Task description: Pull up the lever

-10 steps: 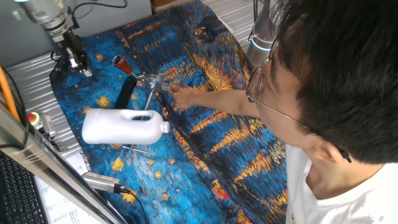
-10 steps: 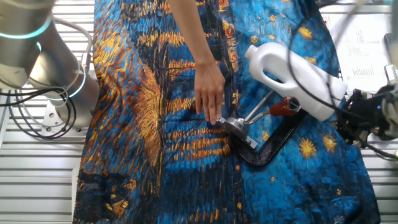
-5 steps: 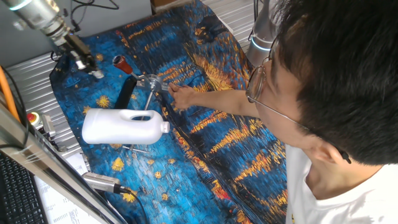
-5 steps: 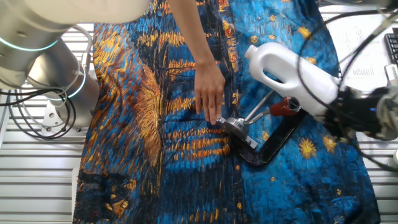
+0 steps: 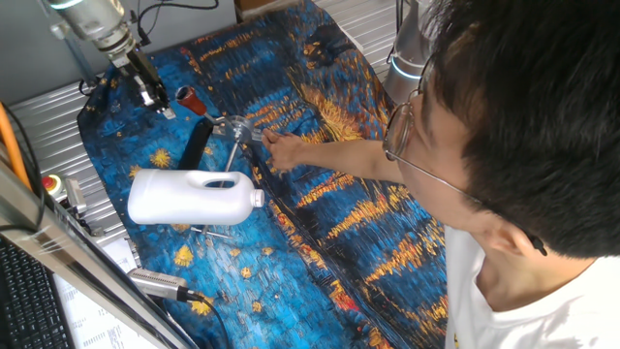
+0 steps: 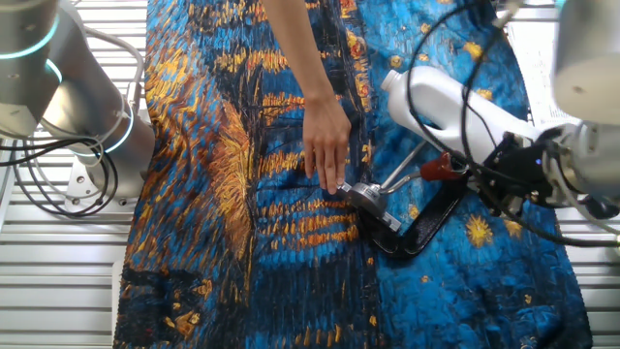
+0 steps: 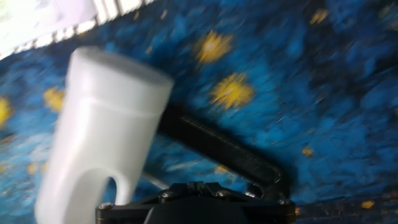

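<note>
A blue-and-gold painted cloth (image 5: 320,184) covers the table (image 5: 44,116), where a man in glasses (image 5: 513,165) leans in from one side, his hand (image 6: 326,145) pressed on the cloth right beside a small metal clamp (image 6: 368,197). The big white jug (image 5: 192,197) lies on its side near the clamp, as it did a second ago. The robot arm (image 5: 97,21) has swung in from the table's far corner since the earlier pictures and now hangs just beside the lever's red-brown tip, its gripper (image 5: 153,92) close to that tip but, from what shows, not on it. The fingers are closed, though one fixed view shows them small and dark and the other blurs them behind cables. The lever (image 6: 415,174) has not moved: its silver rod slants out from the clamp above the black base (image 6: 426,221), tip (image 5: 186,96) toward the gripper.
</note>
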Robot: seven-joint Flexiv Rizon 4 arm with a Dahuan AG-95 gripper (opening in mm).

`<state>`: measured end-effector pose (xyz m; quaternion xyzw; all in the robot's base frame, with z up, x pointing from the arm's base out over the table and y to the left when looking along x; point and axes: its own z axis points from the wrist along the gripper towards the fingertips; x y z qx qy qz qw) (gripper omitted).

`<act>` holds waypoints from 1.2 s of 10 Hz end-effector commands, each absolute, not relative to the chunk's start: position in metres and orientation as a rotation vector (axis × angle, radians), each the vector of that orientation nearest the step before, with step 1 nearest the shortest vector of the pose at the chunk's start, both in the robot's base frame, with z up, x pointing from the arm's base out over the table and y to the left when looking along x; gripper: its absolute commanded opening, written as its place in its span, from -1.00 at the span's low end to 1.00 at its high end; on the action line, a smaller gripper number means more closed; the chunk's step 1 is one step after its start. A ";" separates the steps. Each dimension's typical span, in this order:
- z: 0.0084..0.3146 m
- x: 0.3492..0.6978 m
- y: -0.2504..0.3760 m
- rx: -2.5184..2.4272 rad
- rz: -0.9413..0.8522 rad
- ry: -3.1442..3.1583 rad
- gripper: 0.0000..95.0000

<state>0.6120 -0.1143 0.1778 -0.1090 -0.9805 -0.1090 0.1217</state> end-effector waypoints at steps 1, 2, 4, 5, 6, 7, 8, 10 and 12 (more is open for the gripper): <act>0.180 0.613 -0.116 -0.303 -0.328 -2.857 -1.00; 0.181 0.611 -0.116 -0.302 -0.329 -2.855 -1.00; 0.181 0.608 -0.115 -0.300 -0.329 -2.856 -1.00; 0.181 0.607 -0.113 -0.302 -0.328 -2.857 -1.00; 0.180 0.606 -0.111 -0.305 -0.327 -2.857 -1.00; 0.179 0.604 -0.109 -0.307 -0.322 -2.857 -1.00; 0.179 0.601 -0.109 -0.304 -0.325 -2.859 -1.00; 0.181 0.595 -0.108 -0.299 -0.326 -2.859 -1.00; 0.184 0.586 -0.103 -0.300 -0.326 -2.860 -1.00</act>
